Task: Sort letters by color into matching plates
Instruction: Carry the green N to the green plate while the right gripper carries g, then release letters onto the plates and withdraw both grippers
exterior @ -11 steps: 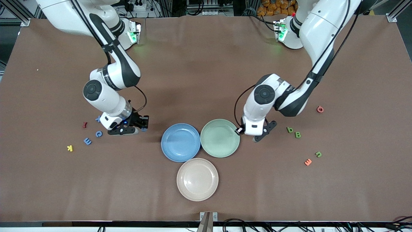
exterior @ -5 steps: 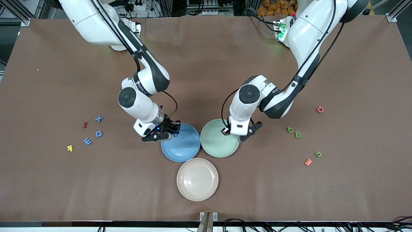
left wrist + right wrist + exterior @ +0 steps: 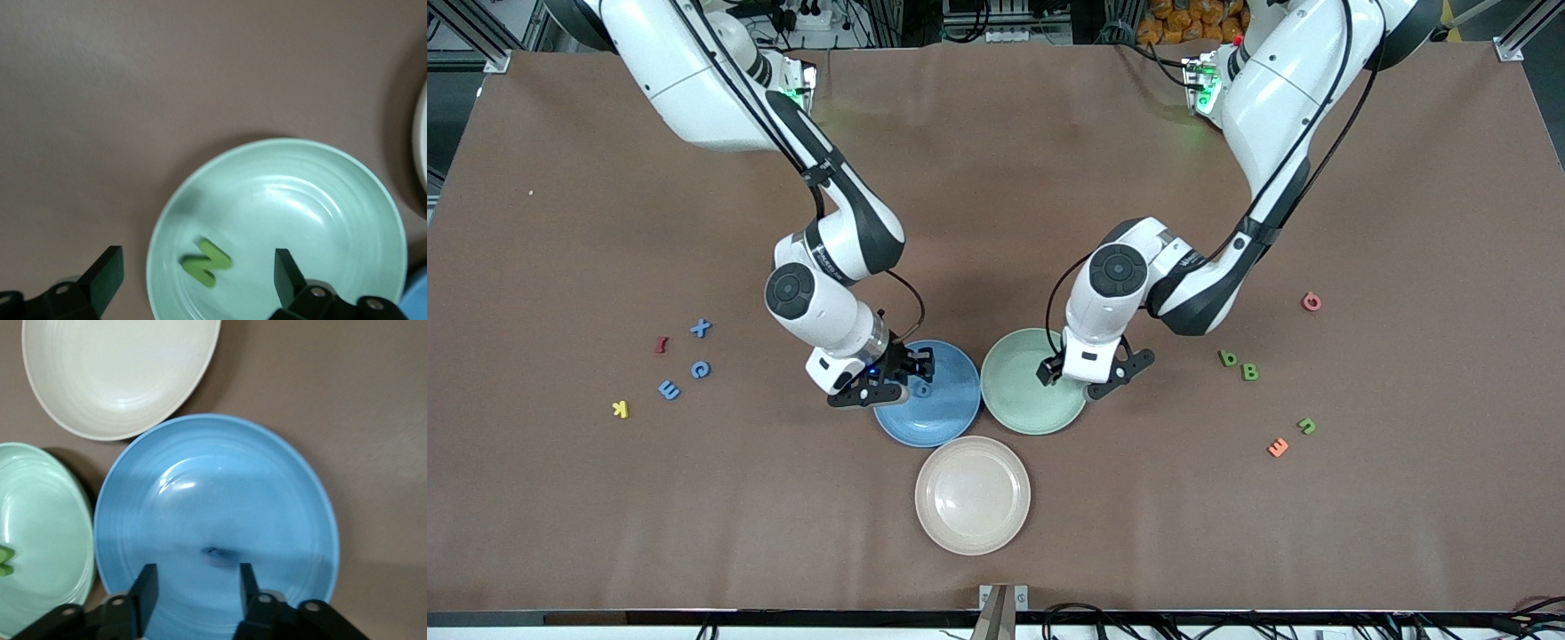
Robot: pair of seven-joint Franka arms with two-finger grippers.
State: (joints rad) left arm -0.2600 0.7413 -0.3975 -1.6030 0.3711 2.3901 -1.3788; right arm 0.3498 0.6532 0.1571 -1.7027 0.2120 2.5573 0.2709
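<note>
My left gripper [image 3: 1087, 378] hangs open over the pale green plate [image 3: 1021, 404]. A green letter N [image 3: 208, 261] lies loose in the pale green plate [image 3: 320, 200], below the wide-spread left gripper [image 3: 197, 277]. My right gripper [image 3: 905, 378] is open over the blue plate [image 3: 947, 418], with a small blue letter [image 3: 925, 388] in the plate beside it. In the right wrist view that blue letter [image 3: 220, 555] shows blurred on the blue plate [image 3: 213, 487], free of the right gripper [image 3: 197, 585]. The beige plate [image 3: 972, 495] holds nothing.
Toward the right arm's end lie a blue X [image 3: 700, 328], blue C [image 3: 700, 369], another blue letter [image 3: 668, 389], a red letter [image 3: 662, 344] and a yellow K [image 3: 620, 409]. Toward the left arm's end lie three green letters [image 3: 1250, 372], an orange E [image 3: 1278, 447] and a red letter [image 3: 1311, 301].
Both arms swung in from the loose letters to the plates. Both grippers opened: the green N now lies in the green plate and a blue letter in the blue plate.
</note>
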